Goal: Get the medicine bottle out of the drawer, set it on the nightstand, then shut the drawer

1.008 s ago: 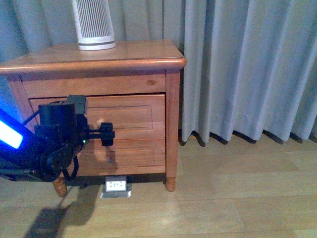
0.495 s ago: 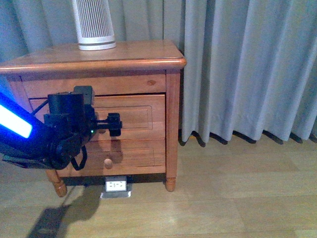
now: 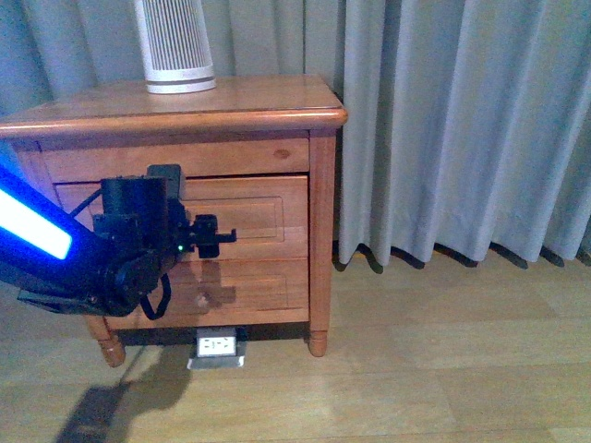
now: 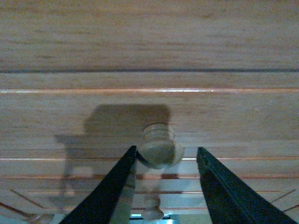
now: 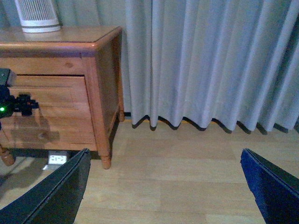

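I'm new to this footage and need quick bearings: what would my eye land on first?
The left arm's glowing blue strip at the front view's left edge, then the left gripper, open around the round knob of the upper drawer on the honey-brown nightstand. A white ribbed device stands on its top, with grey curtains hanging to its right.

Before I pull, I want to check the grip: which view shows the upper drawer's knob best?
Left wrist view: the knob sits large between the tips of the open left gripper. In the front and right wrist views the left gripper hides it; only the drawer front shows.
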Controlling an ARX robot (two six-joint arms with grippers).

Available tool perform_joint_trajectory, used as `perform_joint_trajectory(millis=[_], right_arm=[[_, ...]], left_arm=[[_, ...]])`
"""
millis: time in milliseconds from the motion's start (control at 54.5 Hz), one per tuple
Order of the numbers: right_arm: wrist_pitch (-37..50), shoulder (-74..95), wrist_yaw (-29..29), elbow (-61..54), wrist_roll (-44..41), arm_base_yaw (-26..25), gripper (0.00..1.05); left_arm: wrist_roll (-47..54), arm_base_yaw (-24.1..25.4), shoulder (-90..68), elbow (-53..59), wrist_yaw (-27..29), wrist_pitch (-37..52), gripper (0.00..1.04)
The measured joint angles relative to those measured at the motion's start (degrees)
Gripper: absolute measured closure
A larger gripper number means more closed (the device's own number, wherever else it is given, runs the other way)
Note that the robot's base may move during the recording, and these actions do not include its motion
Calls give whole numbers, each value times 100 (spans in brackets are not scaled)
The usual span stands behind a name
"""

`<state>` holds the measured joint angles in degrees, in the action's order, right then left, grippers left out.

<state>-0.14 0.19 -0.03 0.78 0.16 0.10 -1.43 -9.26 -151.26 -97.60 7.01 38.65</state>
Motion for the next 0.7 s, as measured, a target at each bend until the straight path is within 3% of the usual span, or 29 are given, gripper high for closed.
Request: perform_joint_trajectory(millis=[128,403,697], right_arm=[[0,0,0,0,0,0,7],[0,0,0,0,0,0,7],[0,0,0,0,0,0,7]], left_arm=[[-20,2,-2,0,-2,0,81],[-17,4,-2,92,-11,195,82],[116,-48,470,1510,17,1296,82]])
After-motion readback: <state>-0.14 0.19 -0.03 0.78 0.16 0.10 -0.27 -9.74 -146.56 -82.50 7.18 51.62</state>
